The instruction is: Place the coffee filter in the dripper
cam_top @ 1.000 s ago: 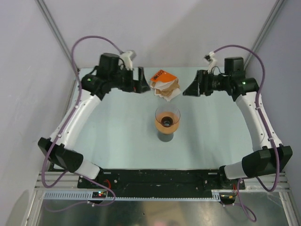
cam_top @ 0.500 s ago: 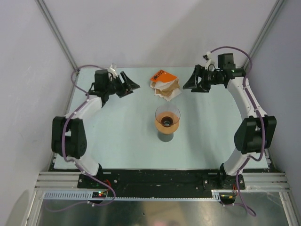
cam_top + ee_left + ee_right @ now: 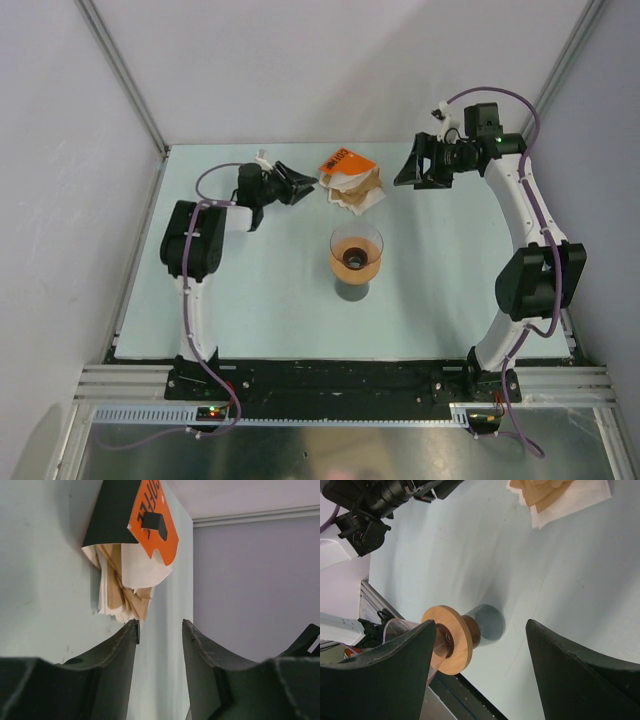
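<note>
1. Showed the left gripper (image 3: 160, 624) with fingers apart and empty, tips aimed at a fanned stack of papers lying just beside them on the table (image 3: 250, 290)
2. Showed the right gripper (image 3: 404, 172) also spread wide, gripping nothing, near the other side of that stack
3. Found the coffee filter (image 3: 142, 570) in the stack, white sheets mixed with brown papers (image 3: 116, 592) under an orange pack (image 3: 338, 163); not yet in the dripper
4. Found the dripper (image 3: 356, 238) mid-table, nearer the arm bases, seated on a wooden ring (image 3: 452, 640) atop a clear, greyish glass cup (image 3: 352, 290), well apart from both grippers
5. Risked, as a judgement, pinching a brown sheet or several sheets together, given thin layers closely overlapped
6. Risked pushing the whole stack away instead of lifting one sheet
7. Risked toppling the tall, narrow stand later through a sideways nudge while seating the paper
</note>
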Tool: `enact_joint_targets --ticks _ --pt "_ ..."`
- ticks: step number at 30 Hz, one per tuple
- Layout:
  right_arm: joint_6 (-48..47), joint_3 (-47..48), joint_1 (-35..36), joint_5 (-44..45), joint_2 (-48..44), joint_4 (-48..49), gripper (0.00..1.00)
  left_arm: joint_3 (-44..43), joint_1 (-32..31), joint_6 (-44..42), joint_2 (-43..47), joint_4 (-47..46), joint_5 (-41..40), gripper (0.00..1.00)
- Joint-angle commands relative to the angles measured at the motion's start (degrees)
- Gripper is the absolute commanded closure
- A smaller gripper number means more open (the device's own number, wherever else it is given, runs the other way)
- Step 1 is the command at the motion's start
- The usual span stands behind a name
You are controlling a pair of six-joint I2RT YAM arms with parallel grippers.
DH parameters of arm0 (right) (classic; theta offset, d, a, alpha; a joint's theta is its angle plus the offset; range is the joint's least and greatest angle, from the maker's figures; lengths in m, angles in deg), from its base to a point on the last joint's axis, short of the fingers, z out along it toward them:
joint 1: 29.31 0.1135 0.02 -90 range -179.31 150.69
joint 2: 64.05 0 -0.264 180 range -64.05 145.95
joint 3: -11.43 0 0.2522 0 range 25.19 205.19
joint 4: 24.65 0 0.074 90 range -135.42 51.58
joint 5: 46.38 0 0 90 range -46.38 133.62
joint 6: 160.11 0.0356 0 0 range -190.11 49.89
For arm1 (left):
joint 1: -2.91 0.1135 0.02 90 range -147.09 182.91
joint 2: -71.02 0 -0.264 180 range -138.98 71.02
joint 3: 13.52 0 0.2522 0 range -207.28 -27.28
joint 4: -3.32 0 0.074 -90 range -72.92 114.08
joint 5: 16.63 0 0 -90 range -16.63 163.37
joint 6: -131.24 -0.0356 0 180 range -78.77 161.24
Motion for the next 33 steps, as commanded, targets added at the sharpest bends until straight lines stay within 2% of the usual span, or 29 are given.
enact_joint_targets --ticks 1,7,14,33 --pt "-2.1 1.73 -0.26 1.01 0.02 -2.28 0.22 -4.97 -1.62 4.11 -2.77 -8.26 -2.21 0.55" --pt "-1.79 0.68 -0.42 1.29 0.01 -2.18 0.23 -7.82 -2.3 5.22 -7.38 -8.38 -3.93 0.53" --pt "-1.88 1.78 -0.35 1.36 0.92 -2.7 0.23 -7.19 -3.63 4.24 -8.65 -6.54 -6.08 0.5" --pt "-2.16 1.25 -0.2 1.8 1.02 -3.22 0.23 -13.87 -5.62 4.25 -13.95 -3.81 -7.47 0.53"
